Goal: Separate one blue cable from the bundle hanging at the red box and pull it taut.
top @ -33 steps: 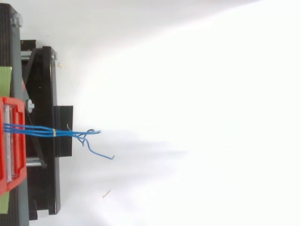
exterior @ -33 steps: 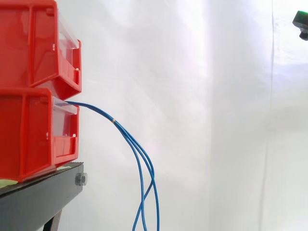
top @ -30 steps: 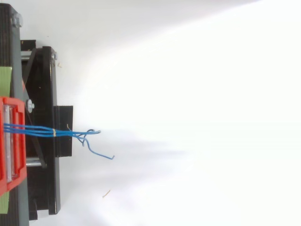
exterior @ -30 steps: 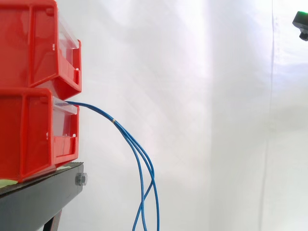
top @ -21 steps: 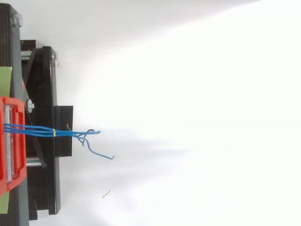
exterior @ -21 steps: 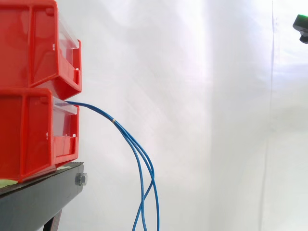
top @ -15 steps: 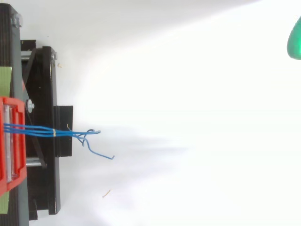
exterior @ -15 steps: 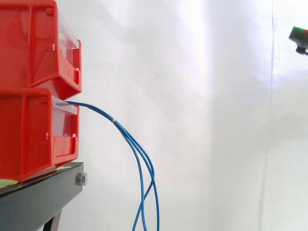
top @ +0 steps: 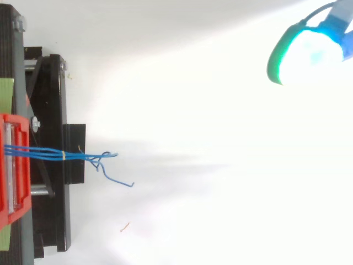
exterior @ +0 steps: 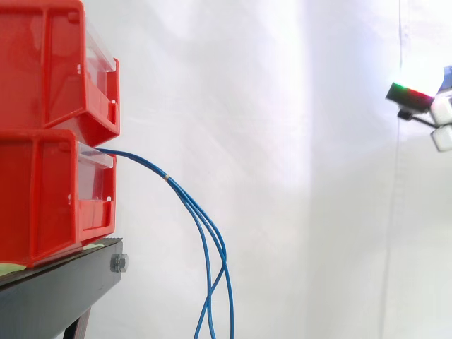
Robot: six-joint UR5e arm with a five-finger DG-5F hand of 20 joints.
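A bundle of thin blue cables (exterior: pixel 206 240) comes out of the lower red bin (exterior: pixel 42 198), is tied by a small yellow band (exterior: pixel 167 177), and hangs down in a curve past the bottom edge. From above, the cables (top: pixel 44 153) run right from the red bin (top: pixel 14 171) and end in loose curled tips (top: pixel 110 155). My hand (exterior: pixel 411 95) enters at the far right, high up and well away from the cables, a light at its front glowing green and white. From above, my hand (top: pixel 306 55) sits in the upper right corner. Nothing touches the cables.
A second red bin (exterior: pixel 49 63) is stacked on the lower one. Both rest on a black stand (exterior: pixel 63 289), which lies along the left edge in the top view (top: pixel 52 110). A white curtain hangs behind, and white floor lies between cables and hand.
My hand has come further in from the right edge, moving left and lower in the side view and appearing larger in the top view's upper right. The cables hang unchanged.
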